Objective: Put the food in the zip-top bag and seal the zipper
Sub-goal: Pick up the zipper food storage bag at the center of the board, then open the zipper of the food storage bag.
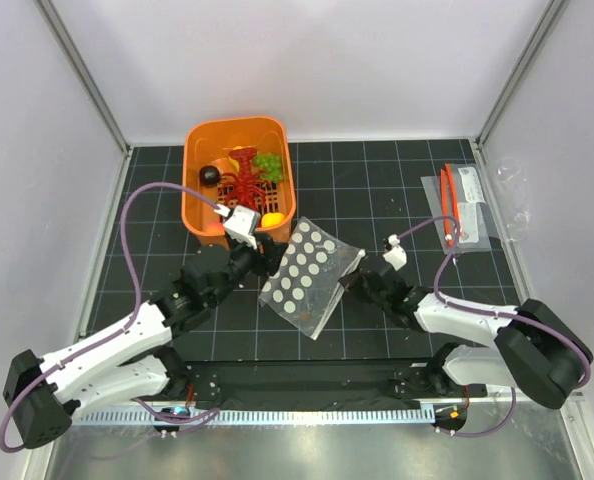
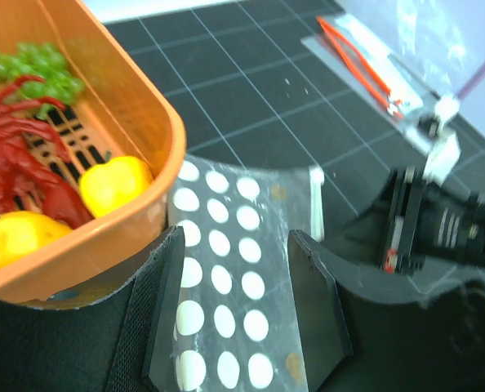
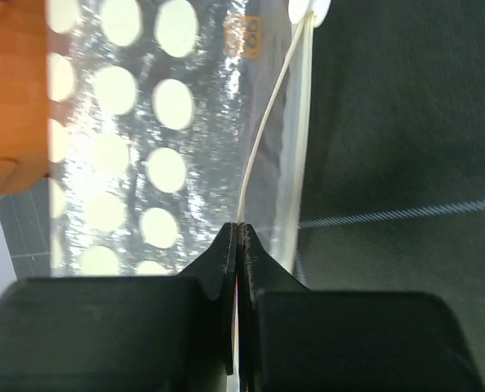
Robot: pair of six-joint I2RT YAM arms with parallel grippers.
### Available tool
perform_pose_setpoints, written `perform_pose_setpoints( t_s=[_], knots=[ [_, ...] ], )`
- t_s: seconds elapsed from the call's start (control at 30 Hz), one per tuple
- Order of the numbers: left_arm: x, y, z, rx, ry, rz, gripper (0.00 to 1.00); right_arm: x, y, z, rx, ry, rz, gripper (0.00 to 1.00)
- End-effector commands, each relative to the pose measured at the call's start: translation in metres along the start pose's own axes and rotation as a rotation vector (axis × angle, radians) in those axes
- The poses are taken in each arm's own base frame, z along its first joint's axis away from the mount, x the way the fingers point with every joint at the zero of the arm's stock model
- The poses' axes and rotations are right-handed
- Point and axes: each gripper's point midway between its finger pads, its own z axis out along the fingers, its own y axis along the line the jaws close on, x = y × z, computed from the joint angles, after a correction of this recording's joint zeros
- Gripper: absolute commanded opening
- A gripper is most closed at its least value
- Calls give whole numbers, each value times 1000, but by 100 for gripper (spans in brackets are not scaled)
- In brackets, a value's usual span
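Top external view: red plastic lobster (image 1: 245, 185) and green grape bunch (image 1: 268, 163) lie in the orange plastic basket (image 1: 191, 170); the clear white-dotted zip-top bag (image 1: 307, 275) is just beside it, apparently empty. Left wrist view: left tool (image 2: 238, 318) spread astride the bag. Right wrist view: right tool (image 3: 238, 245) clenched on the bag's edge. Filling and sealing outstanding.

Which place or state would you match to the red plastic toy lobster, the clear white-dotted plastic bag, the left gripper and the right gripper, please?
Things: 1 red plastic toy lobster; 2 clear white-dotted plastic bag; 3 left gripper; 4 right gripper.
States: A shut on the bag's edge; B inside the orange plastic basket; C open; D lying on the black gridded table.
Pairs: 1-B; 2-D; 3-C; 4-A.
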Motion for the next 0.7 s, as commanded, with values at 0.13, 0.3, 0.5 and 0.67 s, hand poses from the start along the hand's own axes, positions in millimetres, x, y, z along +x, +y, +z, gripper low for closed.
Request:
perform_pose_setpoints(
  t_s=[0.13, 0.3, 0.5, 0.67],
  knots=[
    [-4, -34, 15, 159, 1, 6, 59, -77, 88, -31, -140, -233, -47, 1],
    [7, -48, 22, 233, 18, 1, 59, -95, 118, -45, -193, -272, -32, 1],
    [29, -76, 35, 360, 40, -43, 63, -97, 110, -61, -289, -313, 32, 1],
    [29, -93, 33, 429, -27, 7, 65, -91, 105, -62, -287, -289, 50, 1]
  ],
)
